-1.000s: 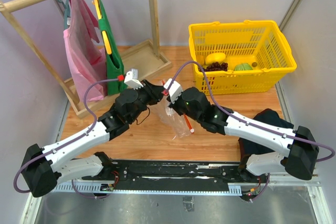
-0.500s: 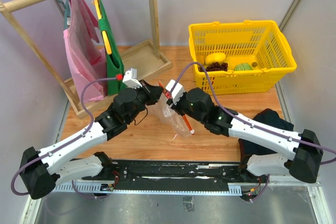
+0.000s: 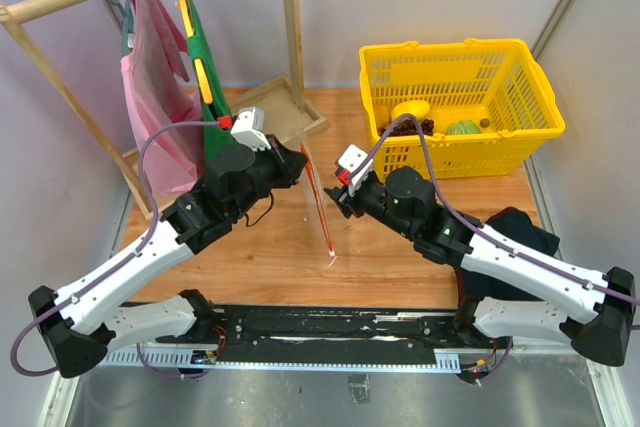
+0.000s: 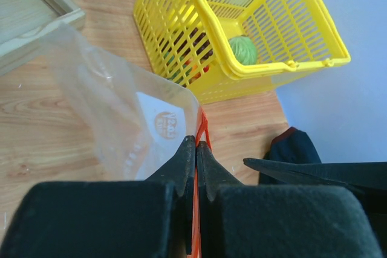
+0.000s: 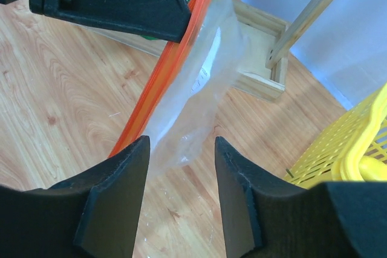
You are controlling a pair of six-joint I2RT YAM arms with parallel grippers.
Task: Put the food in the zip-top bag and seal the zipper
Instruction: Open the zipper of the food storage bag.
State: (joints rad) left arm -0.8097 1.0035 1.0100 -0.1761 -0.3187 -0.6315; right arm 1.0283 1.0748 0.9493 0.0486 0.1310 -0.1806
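Observation:
The clear zip-top bag (image 3: 318, 202) hangs edge-on over the table, its red-orange zipper (image 3: 318, 205) running down it. My left gripper (image 3: 298, 159) is shut on the zipper's upper end; in the left wrist view the jaws (image 4: 196, 142) pinch the orange strip (image 4: 201, 126), with the clear bag (image 4: 115, 107) beyond. My right gripper (image 3: 338, 195) is open and empty just right of the bag; in the right wrist view (image 5: 181, 143) the bag (image 5: 196, 89) hangs ahead of its jaws. The food lies in the yellow basket (image 3: 535, 97): a yellow piece (image 3: 410, 110), dark berries (image 3: 412, 127), a green round one (image 3: 463, 129).
A wooden rack (image 3: 290, 27) stands at the back left with a pink bag (image 3: 150, 87) and a green bag (image 3: 205, 77) hanging on it. A dark cloth (image 3: 512, 225) lies at the right by the right arm.
My left gripper has lifted the bag up and to the left by its zipper. My right gripper has let go of the bag and drawn back to the right.

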